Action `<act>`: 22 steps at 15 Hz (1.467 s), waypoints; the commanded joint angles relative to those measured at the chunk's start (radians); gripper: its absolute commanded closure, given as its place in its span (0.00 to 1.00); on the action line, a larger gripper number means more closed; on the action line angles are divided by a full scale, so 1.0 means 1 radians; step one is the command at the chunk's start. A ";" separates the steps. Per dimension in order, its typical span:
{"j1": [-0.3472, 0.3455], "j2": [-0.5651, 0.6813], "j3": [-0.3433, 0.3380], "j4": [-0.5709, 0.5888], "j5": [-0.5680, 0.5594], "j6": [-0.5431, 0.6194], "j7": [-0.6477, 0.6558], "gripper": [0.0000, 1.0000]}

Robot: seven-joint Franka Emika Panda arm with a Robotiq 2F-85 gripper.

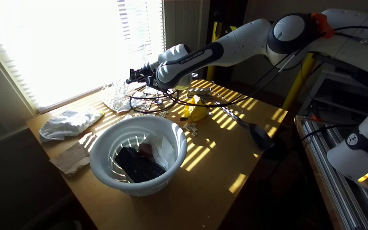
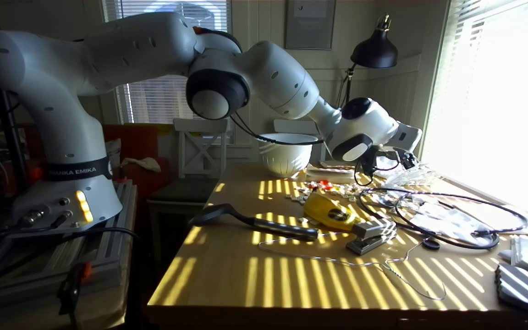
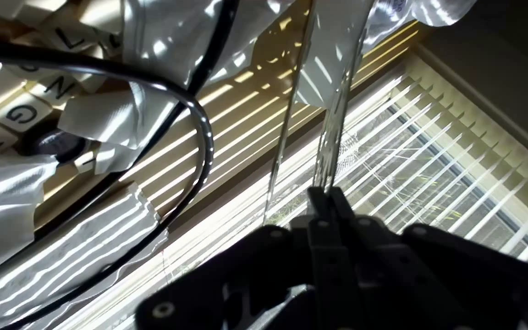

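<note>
In the wrist view the fingers [image 3: 317, 201] are pressed together, pinching the edge of a clear plastic [image 3: 321, 91] that runs from their tips to the top of the view. To the left, a black cable [image 3: 206, 146] loops over letter tiles [image 3: 21, 112]; striped by sun, the blinds [image 3: 433, 183] show beyond. In an exterior view the fingers hang above the window side of the bench [image 1: 209, 175], the plastic crumpled just below them; the lower part of it rests on the wood. Well apart stands a tub [image 1: 97, 169] with a keyboard [image 1: 139, 166] and white paper [image 1: 163, 150] inside; a spatula [image 1: 260, 135] lies near the opposite edge. In an exterior view a stapler [image 2: 369, 236] sits just beside a yellow bag [image 2: 330, 211], with a bent wire [image 2: 332, 260] lying near.
</note>
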 commanded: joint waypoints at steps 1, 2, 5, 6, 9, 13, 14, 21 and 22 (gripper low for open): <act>0.062 -0.139 -0.272 -0.039 0.041 -0.029 0.104 0.99; 0.089 -0.162 -0.348 -0.031 0.039 -0.040 0.134 0.99; 0.188 -0.232 -0.575 -0.004 -0.017 -0.111 0.273 0.99; 0.232 -0.249 -0.654 0.009 -0.049 -0.159 0.333 0.99; 0.392 -0.278 -0.867 0.023 -0.070 -0.329 0.421 0.99; 0.485 -0.240 -0.892 0.122 -0.097 -0.546 0.335 0.99; 0.503 -0.230 -0.903 0.145 -0.101 -0.566 0.334 0.99; 0.623 -0.184 -1.089 0.222 -0.092 -0.619 0.429 0.99; 0.625 -0.174 -1.095 0.236 -0.089 -0.623 0.433 0.99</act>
